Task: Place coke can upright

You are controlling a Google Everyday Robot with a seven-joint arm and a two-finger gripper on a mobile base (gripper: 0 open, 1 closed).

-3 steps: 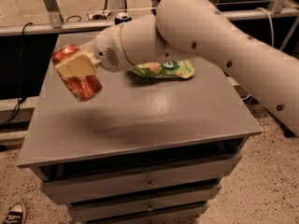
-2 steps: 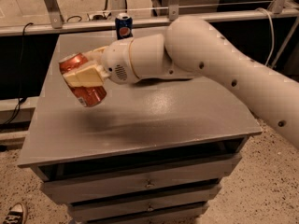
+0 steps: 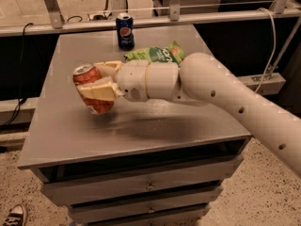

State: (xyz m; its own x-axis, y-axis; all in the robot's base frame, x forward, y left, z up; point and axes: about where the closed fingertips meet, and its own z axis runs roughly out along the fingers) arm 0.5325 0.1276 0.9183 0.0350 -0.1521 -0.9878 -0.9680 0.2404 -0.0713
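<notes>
The coke can (image 3: 91,91) is red-orange with a silver top. It is held at the left middle of the grey table (image 3: 70,135), tilted a little to the left, its lower end close to or on the tabletop. My gripper (image 3: 101,81) is shut on the coke can, with one cream finger (image 3: 98,92) across its front and the other finger behind it. The white arm (image 3: 211,88) reaches in from the right.
A dark blue Pepsi can (image 3: 125,31) stands upright at the table's back edge. A green chip bag (image 3: 155,54) lies behind the arm. Drawers run below the tabletop. A metal rail crosses behind the table. A shoe (image 3: 13,215) is at the bottom left on the floor.
The arm has lowered and swung forward and right with the coke can. The can has gone from strongly tilted in the air to nearly upright close to the tabletop. The Pepsi can and chip bag are uncovered.
</notes>
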